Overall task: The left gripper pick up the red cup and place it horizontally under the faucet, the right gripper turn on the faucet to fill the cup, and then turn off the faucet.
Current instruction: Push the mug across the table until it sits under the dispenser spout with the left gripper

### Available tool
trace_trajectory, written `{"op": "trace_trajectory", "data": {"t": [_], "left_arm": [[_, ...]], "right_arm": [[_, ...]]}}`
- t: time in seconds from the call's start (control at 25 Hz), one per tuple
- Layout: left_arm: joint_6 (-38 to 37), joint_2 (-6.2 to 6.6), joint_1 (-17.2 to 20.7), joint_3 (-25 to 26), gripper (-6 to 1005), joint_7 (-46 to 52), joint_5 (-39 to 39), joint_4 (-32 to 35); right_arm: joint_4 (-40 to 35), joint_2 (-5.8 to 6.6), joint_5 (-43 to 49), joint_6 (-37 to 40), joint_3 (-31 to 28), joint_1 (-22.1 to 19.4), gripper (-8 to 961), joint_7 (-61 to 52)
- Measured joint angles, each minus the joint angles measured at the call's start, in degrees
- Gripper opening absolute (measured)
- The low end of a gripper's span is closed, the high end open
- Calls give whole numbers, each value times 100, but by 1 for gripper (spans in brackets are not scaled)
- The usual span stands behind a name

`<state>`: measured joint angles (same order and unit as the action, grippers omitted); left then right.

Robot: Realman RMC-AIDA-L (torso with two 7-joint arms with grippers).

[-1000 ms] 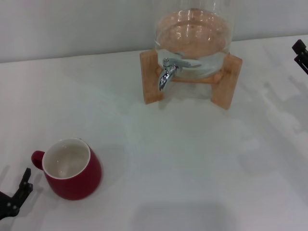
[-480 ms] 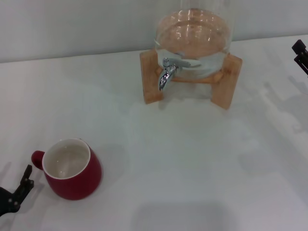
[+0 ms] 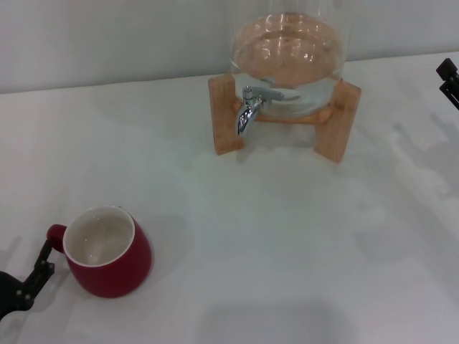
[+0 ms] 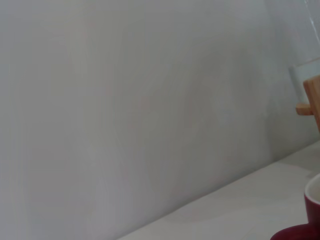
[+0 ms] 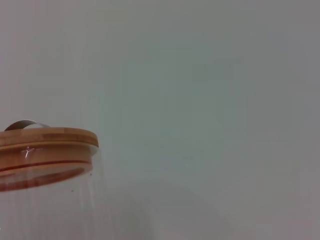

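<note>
I see the red cup [image 3: 107, 251] upright on the white surface [image 3: 272, 236], near my left front corner, its mouth up and its small handle turned toward the left tool [image 3: 29, 283]. That tool's black finger [image 3: 44, 261] reaches up to the handle; I cannot tell whether the tool is open or closed. The faucet [image 3: 249, 109] sits well away on the glass jar [image 3: 287, 54] in its wooden stand [image 3: 226, 115]. The right tool [image 3: 448, 79] barely shows at the right edge, its state unclear. No writing is legible anywhere.
</note>
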<state>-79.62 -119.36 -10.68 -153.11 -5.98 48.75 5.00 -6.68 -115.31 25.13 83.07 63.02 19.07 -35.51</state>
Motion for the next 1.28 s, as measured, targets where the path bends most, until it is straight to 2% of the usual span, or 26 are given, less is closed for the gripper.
{"op": "trace_trajectory", "data": {"t": [1.28], "left_arm": [[369, -3, -249, 1, 861, -142, -138, 1]], "right_arm": [[0, 0, 0, 52, 0, -18, 829, 0]]}}
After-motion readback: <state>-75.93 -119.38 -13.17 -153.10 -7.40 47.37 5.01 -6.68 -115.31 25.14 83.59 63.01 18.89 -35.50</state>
